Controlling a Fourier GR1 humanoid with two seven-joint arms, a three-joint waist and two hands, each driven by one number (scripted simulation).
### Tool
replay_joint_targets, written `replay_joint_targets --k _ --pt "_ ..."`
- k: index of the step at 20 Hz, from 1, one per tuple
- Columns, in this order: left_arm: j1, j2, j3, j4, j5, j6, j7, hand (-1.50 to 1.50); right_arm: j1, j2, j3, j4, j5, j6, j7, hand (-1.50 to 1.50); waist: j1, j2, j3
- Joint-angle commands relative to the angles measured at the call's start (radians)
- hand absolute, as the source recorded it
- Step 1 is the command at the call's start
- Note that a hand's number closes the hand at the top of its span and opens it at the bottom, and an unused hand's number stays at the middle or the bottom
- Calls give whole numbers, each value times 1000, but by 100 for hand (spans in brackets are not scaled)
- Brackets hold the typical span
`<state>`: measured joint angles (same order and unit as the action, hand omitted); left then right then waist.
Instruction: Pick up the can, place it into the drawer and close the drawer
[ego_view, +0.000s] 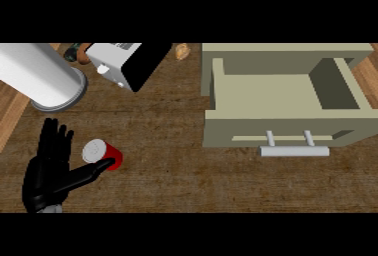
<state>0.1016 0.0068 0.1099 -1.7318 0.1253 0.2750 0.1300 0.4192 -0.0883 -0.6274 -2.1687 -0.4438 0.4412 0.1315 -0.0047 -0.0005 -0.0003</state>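
Left hand (46, 172) at lower left of worktop (184, 175), fingers (55, 140) straight & apart, thumb stretched toward can (101, 153). Can stands upright just right of fingers, touching thumb tip, not gripped. Drawer (284, 107) open at right, well apart from can.

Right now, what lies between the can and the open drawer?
In the head view, only bare wooden counter lies between the can and the drawer; nothing stands there.
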Motion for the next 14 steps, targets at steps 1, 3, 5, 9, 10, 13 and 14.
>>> replay_joint_targets --k 1,3,5,9,10,13,14 --pt "-7 -6 -32 77 12 53 -72 -150 -7 5 -27 -5 -25 21 34 -150 0 0 0" --pt "90 9 38 24 43 -32 -87 -150 10 -5 -66 19 -48 43 7 -150 3 -1 0" --pt "44 16 88 184 63 -64 -212 -150 16 18 -43 -53 -49 24 52 -150 0 0 0" --pt "43 -6 71 342 76 -61 -336 -150 32 10 -90 0 -62 79 12 -150 -3 0 0" --pt "62 -6 79 311 56 -56 -354 -150 13 85 -23 26 69 73 -59 -150 2 0 0" --pt "-15 36 129 377 107 -96 -289 -150 -43 21 -60 98 41 91 -63 -150 2 0 0" --pt "19 28 107 377 95 -119 -320 -150 1 69 -26 -80 0 28 72 -150 1 0 0"
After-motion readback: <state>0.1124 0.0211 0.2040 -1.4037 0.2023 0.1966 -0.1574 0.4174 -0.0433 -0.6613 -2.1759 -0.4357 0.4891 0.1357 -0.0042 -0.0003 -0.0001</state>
